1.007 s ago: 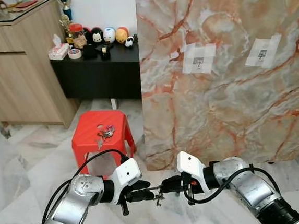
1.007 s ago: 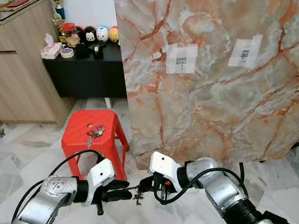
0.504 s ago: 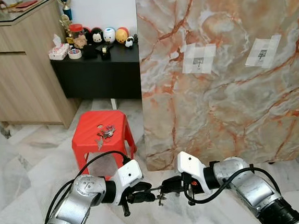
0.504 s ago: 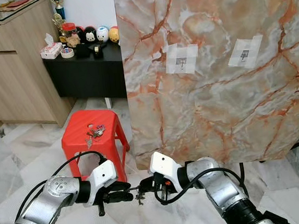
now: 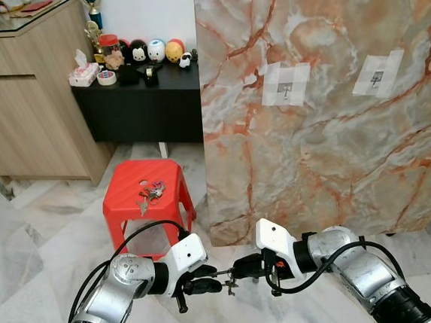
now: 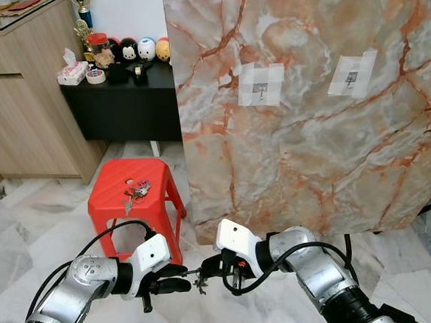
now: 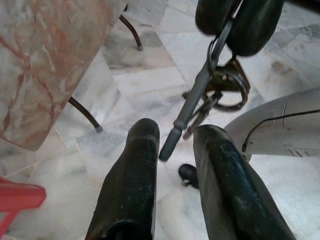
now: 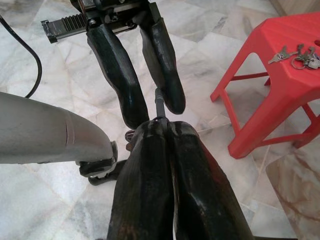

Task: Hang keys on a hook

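Note:
Low in front of me, my right gripper [image 5: 244, 267] is shut on a small bunch of keys [image 7: 220, 90] on a ring. A thin grey shaft [image 7: 192, 107] sticks out of the bunch toward my left gripper [image 5: 211, 283]. That left gripper is open, and the shaft's tip lies between its fingers [image 7: 132, 185] without touching them. A second bunch of keys [image 5: 151, 190] lies on top of the red plastic stool [image 5: 126, 180]. Two taped patches with small hooks [image 5: 286, 84] [image 5: 376, 73] sit high on the upright marble slab [image 5: 328, 151].
The marble slab leans ahead and to the right, on thin black legs [image 7: 85, 114]. A black low table [image 5: 142, 100] with toys and a wooden cabinet [image 5: 25, 102] stand at the back left. White marble floor [image 5: 48, 236] lies all around the stool.
My left gripper has barely moved, still close to the right gripper and the held keys. The right arm and the stool's keys stay as they were.

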Robot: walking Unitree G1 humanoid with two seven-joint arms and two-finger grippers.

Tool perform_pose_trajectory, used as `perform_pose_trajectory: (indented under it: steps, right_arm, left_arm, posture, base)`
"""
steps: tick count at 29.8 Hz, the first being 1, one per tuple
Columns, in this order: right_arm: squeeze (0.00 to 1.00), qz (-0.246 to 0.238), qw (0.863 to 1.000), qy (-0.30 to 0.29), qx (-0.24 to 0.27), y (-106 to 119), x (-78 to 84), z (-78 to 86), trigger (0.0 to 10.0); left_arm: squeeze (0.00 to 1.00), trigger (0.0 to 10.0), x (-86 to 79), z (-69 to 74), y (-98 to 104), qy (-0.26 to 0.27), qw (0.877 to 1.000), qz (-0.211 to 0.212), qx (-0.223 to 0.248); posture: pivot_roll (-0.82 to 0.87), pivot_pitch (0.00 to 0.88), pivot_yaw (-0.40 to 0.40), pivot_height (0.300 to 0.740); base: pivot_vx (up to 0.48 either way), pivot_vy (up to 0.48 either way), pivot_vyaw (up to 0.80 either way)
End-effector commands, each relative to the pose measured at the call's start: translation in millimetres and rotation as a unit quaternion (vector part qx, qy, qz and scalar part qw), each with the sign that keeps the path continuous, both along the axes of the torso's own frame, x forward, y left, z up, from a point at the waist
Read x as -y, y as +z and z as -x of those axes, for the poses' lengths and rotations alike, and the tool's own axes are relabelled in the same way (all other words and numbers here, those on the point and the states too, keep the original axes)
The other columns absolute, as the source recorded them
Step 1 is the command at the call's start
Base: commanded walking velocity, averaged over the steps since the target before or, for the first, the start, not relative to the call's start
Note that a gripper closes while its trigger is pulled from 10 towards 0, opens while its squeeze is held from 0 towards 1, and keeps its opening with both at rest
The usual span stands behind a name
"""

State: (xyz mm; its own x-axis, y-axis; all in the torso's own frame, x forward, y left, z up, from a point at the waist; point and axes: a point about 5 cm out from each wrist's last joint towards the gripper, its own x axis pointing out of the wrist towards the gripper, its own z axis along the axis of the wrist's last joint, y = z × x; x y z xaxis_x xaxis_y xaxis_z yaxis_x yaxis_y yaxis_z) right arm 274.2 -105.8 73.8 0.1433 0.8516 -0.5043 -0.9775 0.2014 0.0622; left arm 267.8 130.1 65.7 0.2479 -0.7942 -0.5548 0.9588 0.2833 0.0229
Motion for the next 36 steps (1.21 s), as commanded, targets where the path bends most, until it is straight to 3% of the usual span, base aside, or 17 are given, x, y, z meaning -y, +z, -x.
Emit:
perform_pose_trajectory:
  steps: [1, 8, 13, 18, 19, 20, 21, 22, 23, 24, 25, 26, 29, 35, 36]
  right_arm:
    - [0.0, -0.009, 1.0, 0.003, 0.012, 6.1, -0.6, -2.0, 0.0]
    - [0.0, -0.008, 1.0, 0.002, 0.011, 5.7, 0.2, -1.5, 0.0]
    - [0.0, -0.007, 1.0, 0.003, 0.01, 5.2, 0.6, -1.5, 0.0]
    - [0.0, -0.007, 1.0, 0.002, 0.01, 4.9, 0.4, -1.6, 0.0]
    - [0.0, -0.008, 1.0, 0.001, 0.01, 4.9, 0.0, -1.8, 0.0]
    - [0.0, -0.008, 1.0, 0.0, 0.01, 4.9, -0.4, -2.1, 0.0]
    - [0.0, -0.009, 1.0, 0.0, 0.01, 4.9, -0.6, -2.3, 0.0]
    - [0.0, -0.009, 1.0, 0.0, 0.01, 4.9, -0.8, -2.5, 0.0]
    - [0.0, -0.009, 1.0, 0.0, 0.01, 4.9, -0.9, -2.6, 0.0]
    - [0.0, -0.009, 1.0, -0.001, 0.011, 4.9, -0.9, -2.6, 0.0]
    - [0.0, -0.009, 1.0, -0.001, 0.011, 5.0, -1.0, -2.7, 0.0]
    - [0.0, -0.009, 1.0, -0.001, 0.011, 5.0, -1.0, -2.8, 0.0]
    - [0.0, -0.009, 1.0, -0.002, 0.011, 5.3, -1.0, -3.3, 0.0]
    - [0.0, -0.01, 1.0, -0.005, 0.013, 5.5, -0.7, -3.9, 0.0]
    - [0.0, -0.01, 1.0, -0.005, 0.013, 5.5, -0.7, -3.9, 0.0]
  left_arm:
    - [0.0, 10.0, -0.6, -2.5, 0.9, 0.002, 1.0, 0.001, 0.004]
    - [0.0, 9.0, -1.9, -4.4, 3.5, 0.011, 1.0, 0.019, 0.006]
    - [0.0, 9.7, -3.4, -4.1, 7.3, 0.01, 0.999, 0.032, 0.005]
    - [0.0, 9.6, -8.1, -4.0, 10.1, 0.01, 0.999, 0.038, 0.003]
    - [0.0, 9.0, -9.6, -4.3, 10.8, 0.01, 0.999, 0.038, 0.003]
    - [0.0, 6.4, -10.1, -4.3, 10.7, 0.01, 0.999, 0.037, 0.002]
    - [0.0, 6.4, -10.3, -4.3, 10.7, 0.009, 0.999, 0.036, 0.001]
    - [0.0, 3.8, -10.3, -4.3, 10.7, 0.008, 0.999, 0.037, 0.0]
    - [0.0, 2.6, -10.2, -4.2, 10.6, 0.008, 0.999, 0.037, 0.0]
    - [0.0, 2.6, -10.2, -4.1, 10.5, 0.008, 0.999, 0.037, -0.001]
    - [0.0, 0.6, -10.0, -3.8, 10.4, 0.007, 0.999, 0.037, -0.001]
    - [0.0, 0.0, -9.9, -3.5, 10.1, 0.007, 0.999, 0.037, -0.002]
    - [0.0, 0.0, -9.1, -2.7, 9.2, 0.005, 0.999, 0.036, -0.003]
    - [0.0, 1.4, -6.9, -1.4, 7.8, 0.0, 0.999, 0.036, -0.007]
    - [0.0, 10.0, -6.2, -1.2, 7.7, -0.001, 0.999, 0.036, -0.007]
  posture:
    - [0.03, 0.0, -0.088, 0.74]
    - [0.03, 0.0, -0.092, 0.74]
    - [0.03, 0.0, -0.092, 0.74]
    - [0.04, 0.0, -0.093, 0.74]
    - [0.04, 0.0, -0.092, 0.74]
    - [0.04, 0.0, -0.092, 0.74]
    - [0.04, 0.0, -0.092, 0.74]
    - [0.04, 0.0, -0.092, 0.74]
    - [0.04, 0.0, -0.092, 0.74]
    - [0.04, 0.0, -0.092, 0.74]
    - [0.04, 0.0, -0.092, 0.74]
    - [0.04, 0.0, -0.091, 0.74]
    - [0.04, 0.0, -0.091, 0.74]
    - [0.04, 0.0, -0.089, 0.74]
    - [0.04, 0.0, -0.089, 0.74]
  base:
    - [0.0, 0.0, 0.0]
    - [0.0, 0.0, 0.0]
    - [0.0, 0.0, 0.0]
    - [0.0, 0.0, 0.0]
    - [0.0, 0.0, 0.0]
    - [0.0, 0.0, 0.0]
    - [0.0, 0.0, 0.0]
    - [0.0, 0.0, 0.0]
    - [0.0, 0.0, 0.0]
    - [0.0, 0.0, 0.0]
    - [0.0, 0.0, 0.0]
    - [0.0, 0.0, 0.0]
    - [0.0, 0.0, 0.0]
    - [0.0, 0.0, 0.0]
    - [0.0, 0.0, 0.0]
